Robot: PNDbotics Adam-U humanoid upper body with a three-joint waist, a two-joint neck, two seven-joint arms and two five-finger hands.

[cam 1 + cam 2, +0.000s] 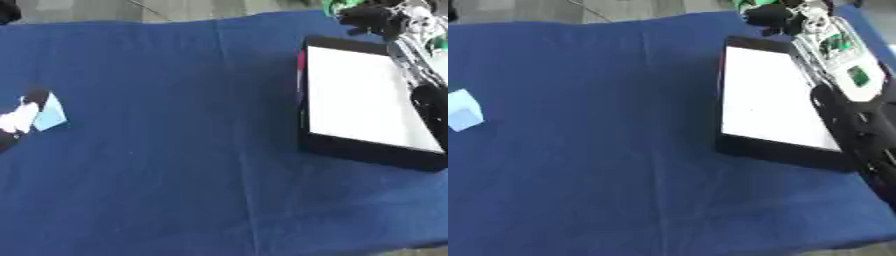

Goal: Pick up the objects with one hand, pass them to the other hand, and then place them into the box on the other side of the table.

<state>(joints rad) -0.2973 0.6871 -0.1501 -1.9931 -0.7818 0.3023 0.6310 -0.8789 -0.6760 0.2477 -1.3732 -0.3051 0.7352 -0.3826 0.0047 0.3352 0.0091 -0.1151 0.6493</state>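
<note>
A black box with a white floor stands on the right of the blue cloth. My right arm runs up along its right side. My right hand hovers just past the box's far left corner, fingers curled round a small green thing that pokes out beyond them. At the left edge lies a light-blue block. My left hand shows only partly at the picture's border in the left eye view, hovering clear of the block; it is cut off in the right eye view.
The blue cloth covers the whole table, with a few creases. Grey floor shows beyond the far edge. The cloth's front edge shows at the lower right.
</note>
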